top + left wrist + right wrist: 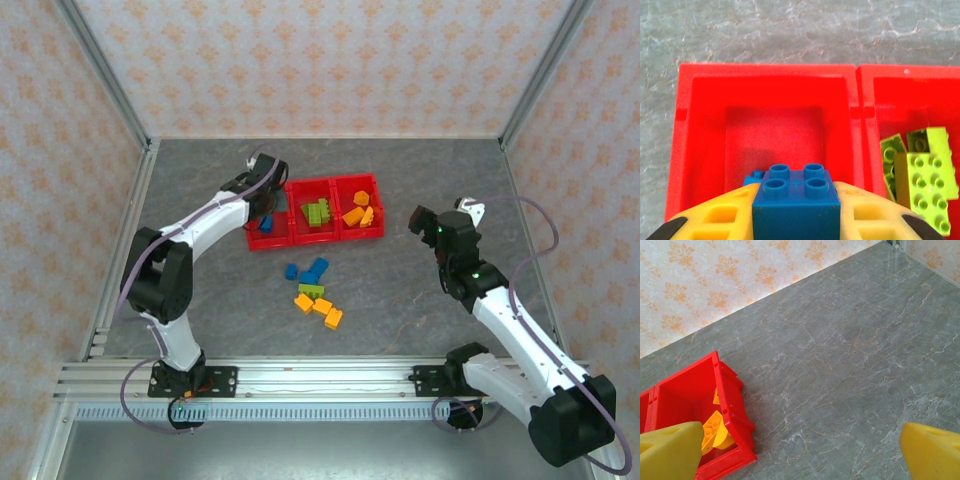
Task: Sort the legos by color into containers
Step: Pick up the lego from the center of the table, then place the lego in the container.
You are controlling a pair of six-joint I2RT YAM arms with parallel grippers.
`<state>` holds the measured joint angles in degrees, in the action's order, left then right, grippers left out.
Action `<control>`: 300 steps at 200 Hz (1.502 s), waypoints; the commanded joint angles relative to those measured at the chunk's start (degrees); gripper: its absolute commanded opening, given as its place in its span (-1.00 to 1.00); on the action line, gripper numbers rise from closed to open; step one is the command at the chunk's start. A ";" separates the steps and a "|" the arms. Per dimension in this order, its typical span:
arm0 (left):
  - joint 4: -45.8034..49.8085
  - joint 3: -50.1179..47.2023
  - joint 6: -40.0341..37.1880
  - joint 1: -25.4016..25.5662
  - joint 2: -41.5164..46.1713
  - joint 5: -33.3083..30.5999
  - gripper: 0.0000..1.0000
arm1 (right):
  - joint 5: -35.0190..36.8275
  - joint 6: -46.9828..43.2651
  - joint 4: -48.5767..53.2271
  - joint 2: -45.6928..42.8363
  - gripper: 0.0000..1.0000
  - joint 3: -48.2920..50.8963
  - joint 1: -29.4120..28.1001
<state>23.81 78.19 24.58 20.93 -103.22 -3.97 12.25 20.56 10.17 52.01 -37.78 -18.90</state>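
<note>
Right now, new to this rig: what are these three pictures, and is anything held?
Two robot arms, each with a two-finger gripper. The wide picture is from a fixed camera above and behind them; the other two are from wrist cameras, so the yellow shapes are fingers. On the grey table sits a red tray of three bins: green bricks in the middle, orange bricks in the right. Loose bricks, blue, green and orange, lie in front. The left gripper is shut on a blue brick over the left bin; the right gripper hangs open, empty.
</note>
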 commanded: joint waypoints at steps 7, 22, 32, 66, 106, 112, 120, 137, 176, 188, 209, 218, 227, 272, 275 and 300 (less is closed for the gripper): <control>-1.06 4.77 -0.04 -1.04 -3.72 -3.92 -0.46 | 2.69 -1.79 -0.24 -0.76 1.00 0.41 0.40; -1.23 5.96 -0.14 -1.71 -5.69 -4.02 -0.45 | 3.08 -2.22 -0.14 -0.77 1.00 0.46 0.40; -1.15 6.75 -0.14 -2.24 -7.64 -3.30 -0.43 | 3.19 -2.36 -0.15 -0.77 1.00 0.64 0.40; -1.33 7.34 -0.09 -2.90 -9.71 -2.80 -0.34 | 3.67 -2.91 -0.17 -0.86 1.00 1.03 0.43; -2.37 5.37 0.03 -3.00 -8.57 -2.07 -0.19 | 3.89 -3.24 -0.75 -0.64 1.00 1.47 0.40; -2.52 4.99 0.03 -3.00 -8.21 -2.05 -0.15 | 3.76 -3.24 -0.83 -0.51 1.00 1.44 0.37; -2.84 4.45 0.03 -2.99 -7.69 -1.87 -0.11 | 3.75 -3.17 -0.87 -0.35 1.00 1.57 0.42; -3.53 3.26 0.12 -3.04 -6.50 -1.66 -0.01 | 3.57 -3.02 -1.11 -0.07 1.00 1.52 0.43; -3.07 2.29 0.21 -3.00 -3.14 -0.79 0.24 | 3.33 -2.87 -1.33 0.42 1.00 1.39 0.40; -3.41 1.35 0.08 -2.99 -1.54 0.16 0.31 | 3.31 -2.81 -1.31 0.46 1.00 1.39 0.42; -3.45 -0.70 -0.15 -2.61 1.93 1.65 0.44 | 3.16 -2.59 -1.44 0.46 1.00 1.47 0.44; -3.65 -1.95 -0.23 -2.19 3.67 1.94 0.50 | 3.00 -2.54 -1.55 0.55 1.00 1.57 0.43; -4.01 -3.57 -0.23 -1.50 5.59 2.06 0.57 | 2.96 -2.37 -1.84 0.70 1.00 1.65 0.42; -2.76 -8.65 0.11 4.62 11.36 1.45 0.99 | 1.24 -1.02 -3.06 2.49 1.00 1.56 0.44; -2.54 -8.86 0.19 5.05 11.53 1.28 0.99 | 1.11 -0.90 -3.15 2.63 1.00 1.55 0.39; -1.14 -9.91 0.73 9.47 11.75 0.58 0.99 | 0.06 -0.26 -3.67 3.49 1.00 1.47 0.39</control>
<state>20.34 69.89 24.45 27.09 -92.36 -2.79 13.02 18.92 8.03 54.83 -36.71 -18.90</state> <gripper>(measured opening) 0.994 0.998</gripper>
